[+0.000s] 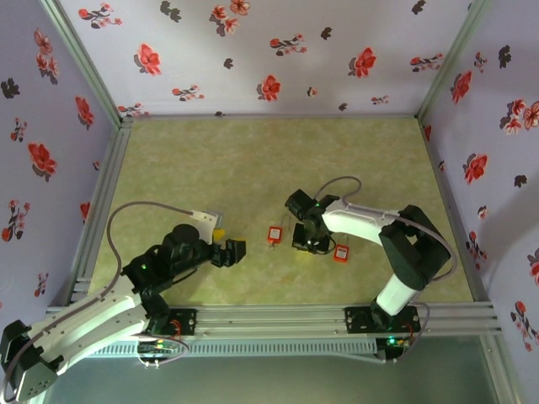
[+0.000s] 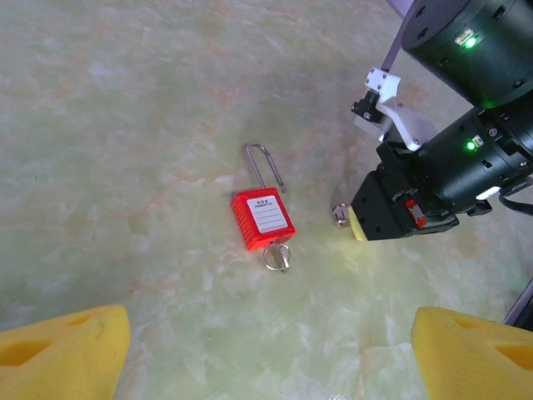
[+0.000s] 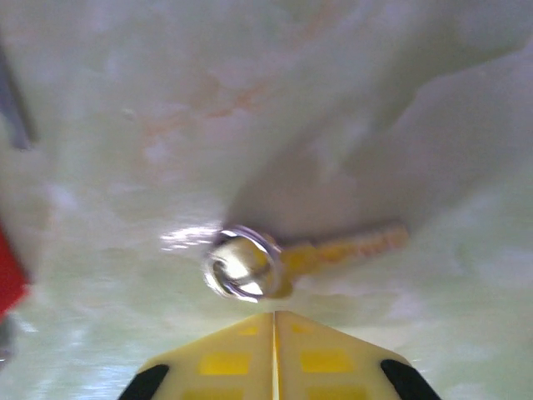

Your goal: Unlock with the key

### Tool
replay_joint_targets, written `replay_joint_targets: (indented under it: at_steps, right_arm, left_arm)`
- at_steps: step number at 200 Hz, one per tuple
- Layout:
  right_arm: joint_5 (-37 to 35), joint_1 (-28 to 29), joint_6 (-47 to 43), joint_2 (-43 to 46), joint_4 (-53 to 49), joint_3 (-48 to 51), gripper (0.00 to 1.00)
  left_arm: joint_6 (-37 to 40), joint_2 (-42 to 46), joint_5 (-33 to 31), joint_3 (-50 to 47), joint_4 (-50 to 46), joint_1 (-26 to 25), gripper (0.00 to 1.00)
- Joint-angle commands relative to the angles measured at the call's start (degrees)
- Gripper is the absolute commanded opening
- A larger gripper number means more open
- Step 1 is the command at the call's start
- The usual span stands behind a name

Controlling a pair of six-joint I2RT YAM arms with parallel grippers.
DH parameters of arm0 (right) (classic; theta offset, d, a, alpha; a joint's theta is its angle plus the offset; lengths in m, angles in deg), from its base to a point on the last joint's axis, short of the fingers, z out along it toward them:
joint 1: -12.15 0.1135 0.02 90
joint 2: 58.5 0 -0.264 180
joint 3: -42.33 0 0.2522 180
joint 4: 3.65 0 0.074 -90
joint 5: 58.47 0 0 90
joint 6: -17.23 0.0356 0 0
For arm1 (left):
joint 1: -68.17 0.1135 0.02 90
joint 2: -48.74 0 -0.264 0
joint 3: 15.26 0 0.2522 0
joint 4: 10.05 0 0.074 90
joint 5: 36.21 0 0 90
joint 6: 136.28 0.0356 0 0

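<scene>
A red padlock [image 2: 262, 219] lies flat on the table [image 2: 125, 125], its silver shackle pointing away and a small ring [image 2: 277, 257] at its near end. In the top view this padlock [image 1: 274, 235] lies between the two grippers. My left gripper [image 2: 266, 354] is open and empty, well short of the lock. My right gripper [image 3: 275, 317] is shut, its tips close over the table. A brass key [image 3: 350, 247] on a steel ring [image 3: 240, 263] lies flat just past those tips, crosswise to them and not pinched. The key's metal [image 2: 340, 214] glints at the right gripper's [image 2: 360, 221] yellow tip.
A second red padlock [image 1: 340, 253] lies beside the right arm, toward the near edge. A red edge [image 3: 8, 275] shows at the left of the right wrist view. Flowered walls [image 1: 269, 59] enclose the table on three sides, and an aluminium rail [image 1: 278, 316] runs along the front.
</scene>
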Motion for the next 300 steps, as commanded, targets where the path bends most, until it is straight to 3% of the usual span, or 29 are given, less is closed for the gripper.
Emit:
replay_joint_targets:
  at_steps: [1, 44, 66, 92, 123, 195, 300]
  right_arm:
    - [-3.3, -0.4, -4.9, -1.6, -7.7, -1.7, 0.03]
    - [-4.3, -0.5, -7.7, -1.5, -9.6, -3.4, 0.0]
    - [-5.3, -0.4, -8.2, 2.6, -11.0, -4.5, 0.0]
    - [-5.1, -0.9, -9.8, 7.0, -11.1, -5.2, 0.26]
    - [-3.2, -1.5, -11.3, 4.5, -10.3, -5.9, 0.35]
    - [-2.4, -1.8, -13.2, -4.3, -8.9, -11.5, 0.32]
    - [-1.2, -2.0, -13.2, -7.8, -8.7, -12.4, 0.31]
  left_arm:
    - [0.8, 0.8, 0.3, -0.7, 0.8, 0.5, 0.88]
    - [0.8, -0.3, 0.3, -0.7, 1.7, 0.5, 0.88]
    - [0.3, -0.7, 0.5, -0.5, 2.1, 0.5, 0.88]
    - [0.0, -1.3, 1.7, -0.7, 4.3, 0.5, 0.88]
    - [0.0, -2.1, 1.7, -0.6, 4.7, 0.5, 0.88]
    - [0.2, -1.5, 1.7, -0.3, 3.4, 0.6, 0.88]
    - [0.2, -0.9, 1.6, -0.8, 3.0, 0.7, 0.88]
